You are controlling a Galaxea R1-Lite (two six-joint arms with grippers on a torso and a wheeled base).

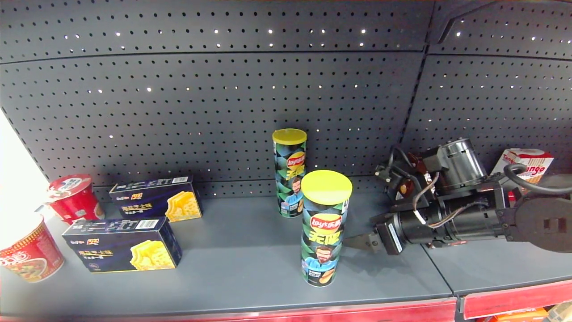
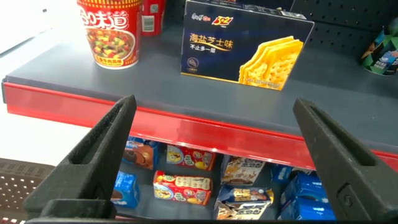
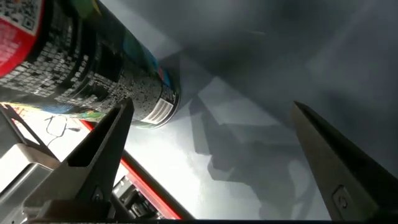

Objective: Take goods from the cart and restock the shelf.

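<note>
A: As the shelf (image 1: 232,273) carries several goods, how far is the restocking, in your judgement?

B: I judge it as partly done. Two dark cracker boxes lie at the left, the front box (image 1: 123,243) near the edge and the rear box (image 1: 156,199) by the back wall. Two chip cans stand upright in the middle, the front can (image 1: 325,228) near the edge and the rear can (image 1: 289,172) behind it. Two red noodle cups (image 1: 27,250) stand at the far left, and a wafer box (image 1: 525,163) stands at the far right.

A: And the jaws?

B: The right jaws are spread wide and hold nothing. They are low over the shelf, just beside the front can, which is not between them, so I think this can is set down. The left jaws are also wide apart and empty, in front of the red shelf edge (image 2: 186,127), near the front box.

A: What is left?

B: Bare shelf remains between the boxes and the cans, so more goods could go there. With both jaws empty, the next piece must come from the cart; how many remain, I cannot tell
</note>
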